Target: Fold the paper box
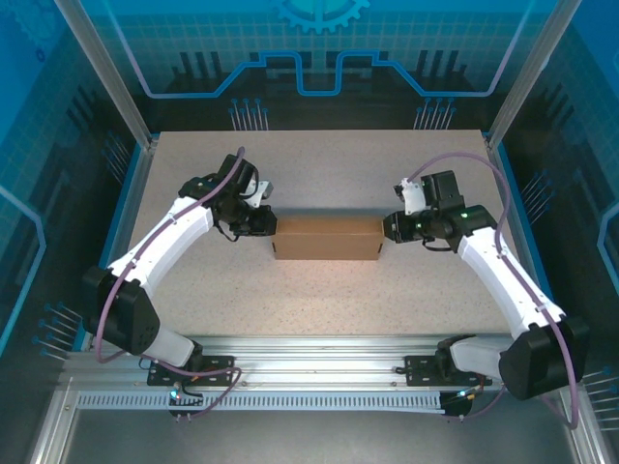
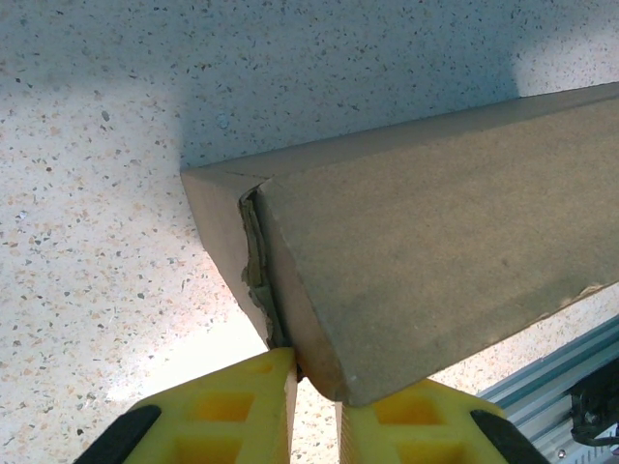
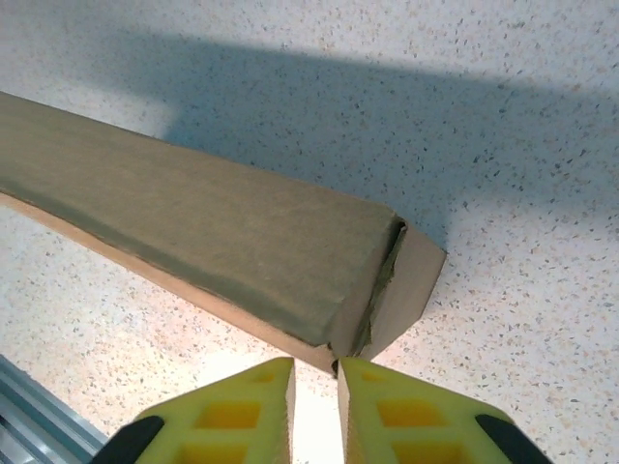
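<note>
The brown paper box [image 1: 327, 237] lies folded into a long closed shape in the middle of the table. My left gripper [image 1: 261, 221] is at its left end and my right gripper [image 1: 389, 227] at its right end. In the left wrist view the box [image 2: 426, 271] has its near corner resting right at my gripper's tips [image 2: 317, 375], whose jaws are almost together with only a narrow slit. In the right wrist view the box [image 3: 213, 232] ends with a side flap standing slightly off, and my gripper [image 3: 315, 369] touches its lower corner, with nothing between the jaws.
The speckled tabletop [image 1: 319, 174] stretches behind and in front of the box. An aluminium rail frame [image 1: 319, 353] runs along the near edge, and blue side walls border the table.
</note>
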Tool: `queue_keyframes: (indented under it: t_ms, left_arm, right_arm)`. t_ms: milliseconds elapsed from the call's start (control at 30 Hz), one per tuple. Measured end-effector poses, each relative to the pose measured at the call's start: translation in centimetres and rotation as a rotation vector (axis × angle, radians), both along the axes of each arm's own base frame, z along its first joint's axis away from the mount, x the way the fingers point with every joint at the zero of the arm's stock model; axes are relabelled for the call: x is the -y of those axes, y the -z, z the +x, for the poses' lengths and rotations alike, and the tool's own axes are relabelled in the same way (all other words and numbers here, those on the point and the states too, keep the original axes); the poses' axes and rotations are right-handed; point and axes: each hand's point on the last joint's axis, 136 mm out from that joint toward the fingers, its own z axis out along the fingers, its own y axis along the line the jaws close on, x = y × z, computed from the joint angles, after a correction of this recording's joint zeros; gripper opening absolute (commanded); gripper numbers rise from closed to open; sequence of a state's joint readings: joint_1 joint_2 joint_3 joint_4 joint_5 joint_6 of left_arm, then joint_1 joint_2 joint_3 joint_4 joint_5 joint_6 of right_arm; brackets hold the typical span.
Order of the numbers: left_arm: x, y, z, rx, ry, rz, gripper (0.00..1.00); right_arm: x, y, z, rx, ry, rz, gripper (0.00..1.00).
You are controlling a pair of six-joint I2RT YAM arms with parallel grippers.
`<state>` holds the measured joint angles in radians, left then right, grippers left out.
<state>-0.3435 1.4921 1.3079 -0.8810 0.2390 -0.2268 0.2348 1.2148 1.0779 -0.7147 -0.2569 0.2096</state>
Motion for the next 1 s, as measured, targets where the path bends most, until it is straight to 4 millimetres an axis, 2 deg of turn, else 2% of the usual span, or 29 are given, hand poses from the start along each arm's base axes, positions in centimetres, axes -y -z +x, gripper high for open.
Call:
queue_keyframes:
  t_ms: [200, 300, 467, 800, 1000]
  left_arm:
    - [0.0, 0.0, 0.1, 0.002, 0.0, -0.001, 0.19]
    - [0.0, 0.0, 0.1, 0.002, 0.0, -0.001, 0.2]
    - [0.0, 0.0, 0.1, 0.002, -0.002, -0.003, 0.21]
    - [0.2, -0.2, 0.6, 0.023, -0.008, -0.014, 0.28]
    - [0.6, -1.1, 0.5, 0.045, 0.001, -0.045, 0.39]
  right_arm:
    - [-0.7, -3.8, 0.3, 0.075, -0.023, 0.071, 0.25]
    - [-1.3, -4.7, 0.6, 0.084, -0.031, 0.12, 0.2]
    - [-2.8, -5.3, 2.3, 0.097, -0.042, 0.22, 0.15]
    - [-3.8, -1.7, 3.4, 0.039, -0.028, 0.282, 0.13]
    - [-3.7, -0.2, 3.1, 0.021, -0.026, 0.277, 0.13]
